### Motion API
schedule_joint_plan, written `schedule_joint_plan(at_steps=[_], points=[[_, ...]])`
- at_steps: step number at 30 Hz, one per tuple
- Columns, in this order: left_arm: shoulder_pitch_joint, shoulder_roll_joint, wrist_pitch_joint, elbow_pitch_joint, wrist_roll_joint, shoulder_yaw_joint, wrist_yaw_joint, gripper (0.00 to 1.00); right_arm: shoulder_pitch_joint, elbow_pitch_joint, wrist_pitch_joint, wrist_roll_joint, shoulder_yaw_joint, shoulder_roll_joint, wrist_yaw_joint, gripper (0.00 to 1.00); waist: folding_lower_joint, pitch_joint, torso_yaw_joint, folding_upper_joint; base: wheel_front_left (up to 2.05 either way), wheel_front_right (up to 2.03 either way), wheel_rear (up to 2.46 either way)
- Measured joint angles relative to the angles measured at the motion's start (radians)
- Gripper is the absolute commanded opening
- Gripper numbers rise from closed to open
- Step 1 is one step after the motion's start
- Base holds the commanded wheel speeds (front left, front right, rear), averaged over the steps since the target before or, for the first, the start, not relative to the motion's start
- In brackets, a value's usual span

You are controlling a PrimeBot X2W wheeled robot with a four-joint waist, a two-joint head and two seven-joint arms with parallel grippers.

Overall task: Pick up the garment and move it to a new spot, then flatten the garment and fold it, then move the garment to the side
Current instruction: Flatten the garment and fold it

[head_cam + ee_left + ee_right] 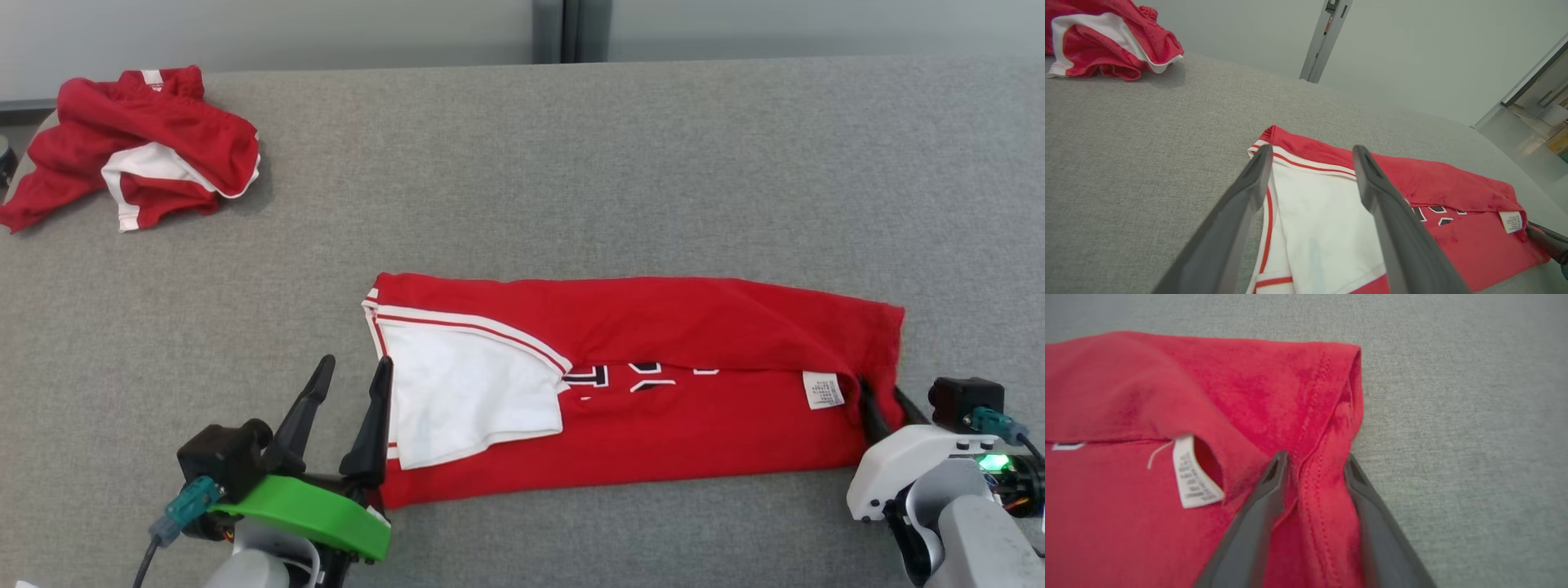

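Grey cloth-topped table (571,163), wide. Near the middle: red garment (694,327), flat, folded lengthwise into a long band running left to right, white panel (465,392) uppermost at its left end. Far left, well apart: second red heap (155,139), crumpled.

Left gripper (356,365) at the band's left end, fingers spread wide, one just beside the white edge, holding nothing. Right gripper (1316,457) at the right end, narrowed about a ridge of hem (1331,396), cloth touching both fingers; firm hold or not, cannot tell. Small label (1196,473) just left of that pinch.

Likely step: dragging the band rightward by its right end.

Risks from here:
- Catching only the top layer at the hem, leaving lower layers behind and opening the band.
- Lifting at the right with no grip at the left, skewing the band.
- Closing the left fingers on the loose white panel alone, peeling it back.
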State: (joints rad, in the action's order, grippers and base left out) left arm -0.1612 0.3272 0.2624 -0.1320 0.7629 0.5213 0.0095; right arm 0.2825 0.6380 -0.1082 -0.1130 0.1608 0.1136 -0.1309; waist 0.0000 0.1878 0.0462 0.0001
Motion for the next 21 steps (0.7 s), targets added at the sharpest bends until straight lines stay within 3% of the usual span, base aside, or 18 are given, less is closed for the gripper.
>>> schedule_joint_plan(at_steps=[6, 15, 21], points=[[0.006, -0.03, 0.0, -0.003, -0.064, -0.042, -0.005, 1.0, 0.033, 0.029, -0.013, 0.0, 0.024, 0.015, -0.001, 0.0, 0.0, -0.013, -0.019, 0.0, 0.0, 0.0, 0.0], [0.024, -0.072, 0.0, -0.034, -0.138, -0.108, -0.024, 1.0, 0.038, -0.001, 0.007, -0.003, 0.156, 0.172, -0.001, 0.0, 0.0, -0.05, -0.054, 0.0, 0.0, 0.0, 0.0], [0.041, -0.105, 0.0, -0.04, -0.223, -0.166, -0.029, 1.0, 0.005, -0.055, 0.04, -0.004, 0.218, 0.209, -0.001, 0.0, 0.0, -0.079, -0.065, 0.0, 0.0, 0.0, 0.0]])
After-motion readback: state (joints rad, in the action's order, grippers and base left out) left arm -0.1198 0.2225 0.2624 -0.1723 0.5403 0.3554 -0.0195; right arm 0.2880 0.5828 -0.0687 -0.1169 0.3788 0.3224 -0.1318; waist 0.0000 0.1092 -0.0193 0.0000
